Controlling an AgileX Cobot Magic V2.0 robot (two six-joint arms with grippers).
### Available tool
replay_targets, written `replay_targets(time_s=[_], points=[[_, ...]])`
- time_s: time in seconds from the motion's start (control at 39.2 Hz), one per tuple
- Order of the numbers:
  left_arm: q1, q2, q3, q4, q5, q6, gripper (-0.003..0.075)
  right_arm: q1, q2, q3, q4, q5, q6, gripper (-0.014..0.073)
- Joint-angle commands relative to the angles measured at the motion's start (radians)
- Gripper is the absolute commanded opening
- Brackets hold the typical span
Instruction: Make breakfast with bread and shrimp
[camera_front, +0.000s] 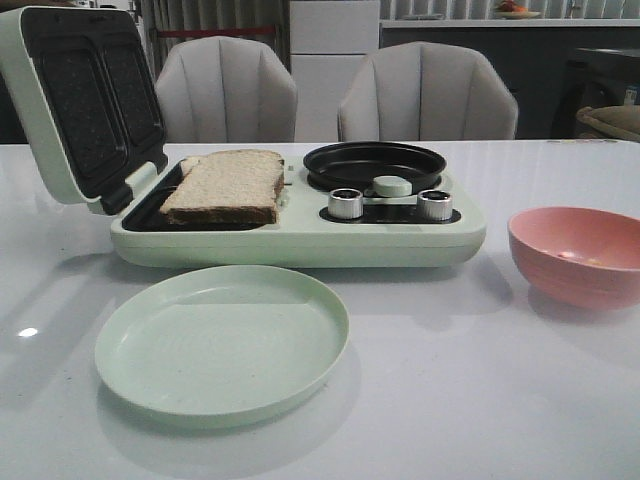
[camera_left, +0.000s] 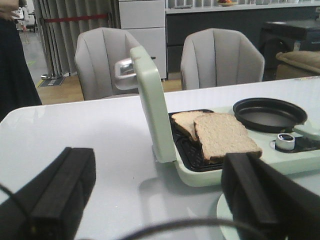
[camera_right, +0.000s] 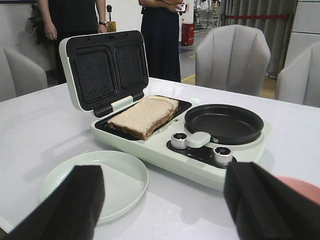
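- Grippers stay out of the front view; left gripper (camera_left: 155, 200) and right gripper (camera_right: 162, 200) show fingers spread wide, empty.
- Plate (camera_front: 222, 345) sits nearest, pink bowl (camera_front: 580, 255) right, contents unclear.
- Bread (camera_front: 228, 186) lies overlapped in the open sandwich maker (camera_front: 300, 240), lower slice mostly hidden.

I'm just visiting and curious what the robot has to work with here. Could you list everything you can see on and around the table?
Breakfast maker: one, pale green, middle of the white table, lid open.
Bread: two slices, beige with brown crust, overlapping on the left grill plate.
Round pan: one, black, empty, right half of the maker.
Knobs: two, silver, on the maker's front.
Plate: one, pale green, empty, in front of the maker.
Bowl: one, pink, right of the maker; contents unclear.
Chairs: two, grey, behind the table.
Left gripper: black, open, holding nothing.
Right gripper: black, open, holding nothing.
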Motion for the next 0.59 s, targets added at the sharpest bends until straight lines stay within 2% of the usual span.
replay_targets(time_s=[0.0, 0.2, 0.36, 0.56], points=[[0.001, 0.051, -0.073, -0.032, -0.103, -0.003, 0.0564, -0.001, 0.007, -0.028, -0.002, -0.051, -0.006, 0.0595], [0.001, 0.208, -0.209, -0.081, -0.098, -0.003, 0.0564, -0.001, 0.007, -0.028, -0.002, -0.051, -0.006, 0.0595], [0.001, 0.404, -0.334, -0.130, -0.034, -0.003, 0.0561, -0.001, 0.007, -0.028, -0.002, -0.051, -0.006, 0.0595], [0.001, 0.663, -0.481, -0.137, -0.028, -0.003, 0.0424, -0.001, 0.007, -0.028, -0.002, -0.051, -0.006, 0.0595]])
